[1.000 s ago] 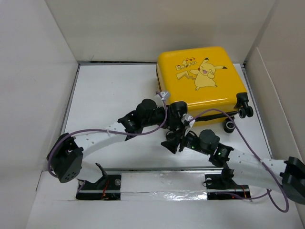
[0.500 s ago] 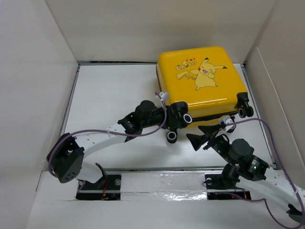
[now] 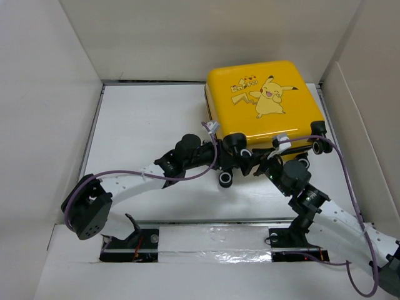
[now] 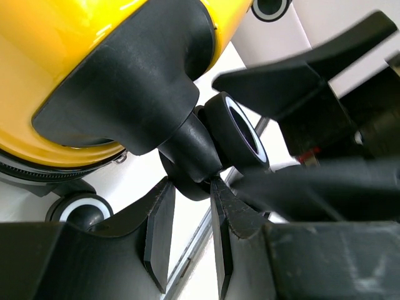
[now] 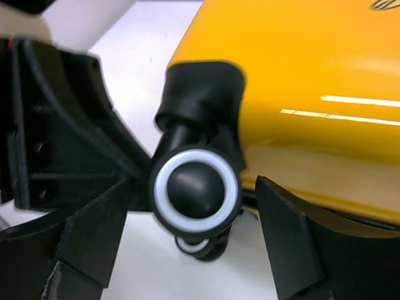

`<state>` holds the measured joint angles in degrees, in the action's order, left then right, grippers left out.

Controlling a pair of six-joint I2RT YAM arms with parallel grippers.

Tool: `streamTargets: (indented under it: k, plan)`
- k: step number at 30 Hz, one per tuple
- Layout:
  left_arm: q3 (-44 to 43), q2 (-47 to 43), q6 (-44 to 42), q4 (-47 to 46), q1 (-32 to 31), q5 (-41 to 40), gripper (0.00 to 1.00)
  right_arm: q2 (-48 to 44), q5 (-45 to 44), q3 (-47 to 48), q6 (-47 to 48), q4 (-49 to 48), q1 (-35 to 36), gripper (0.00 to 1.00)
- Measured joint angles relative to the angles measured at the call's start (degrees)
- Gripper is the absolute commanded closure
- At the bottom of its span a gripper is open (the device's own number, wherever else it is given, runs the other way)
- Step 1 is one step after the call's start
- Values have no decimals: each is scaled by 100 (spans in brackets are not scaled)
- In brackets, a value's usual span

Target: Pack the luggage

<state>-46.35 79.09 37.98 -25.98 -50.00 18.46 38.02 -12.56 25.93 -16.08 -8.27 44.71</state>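
Note:
The luggage [image 3: 262, 100] is a yellow hard-shell suitcase with a Pikachu print. It lies flat and closed at the back right of the table. My left gripper [image 3: 231, 159] is at its front-left corner. In the left wrist view the narrow-set left gripper [image 4: 190, 184] pinches the black caster wheel [image 4: 234, 131] at its lower rim. My right gripper [image 3: 257, 164] is open and faces the same corner. In the right wrist view the right gripper [image 5: 190, 187] has its fingers wide on both sides of the white-ringed wheel [image 5: 195, 189], not touching it.
White cardboard walls [image 3: 56, 94] enclose the table on the left, back and right. More black wheels [image 3: 322, 145] stick out at the suitcase's front-right corner. Purple cables [image 3: 187, 175] trail along both arms. The right gripper's fingers [image 4: 300, 81] crowd the left wrist view.
The right arm drew back to the right, then came in to the front-left wheel with its jaws open. The left gripper stayed at that wheel. The suitcase has not moved.

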Motion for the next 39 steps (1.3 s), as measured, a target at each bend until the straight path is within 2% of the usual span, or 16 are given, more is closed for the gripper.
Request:
streamTargets:
  k: [6, 16, 24, 29, 35, 39]
  plan:
    - [144, 0, 50, -291, 24, 92, 100, 223, 474, -240, -323, -835, -511, 24]
    - [330, -28, 173, -595, 98, 179, 100, 409, 1388, -420, -632, -1327, -688, 17]
    - [503, -33, 317, -940, 98, 162, 100, 125, 1429, -706, -826, -1353, -688, 14]
    - [586, -33, 391, -1113, 101, 160, 100, -7, 1320, -868, -920, -1370, -688, 20]
    - [627, -33, 468, -1150, 160, 170, 100, 389, 1360, -841, -944, -1703, -688, 30]
    - [627, -33, 474, -1150, 197, 166, 100, 549, 1388, -839, -935, -1932, -710, 30]
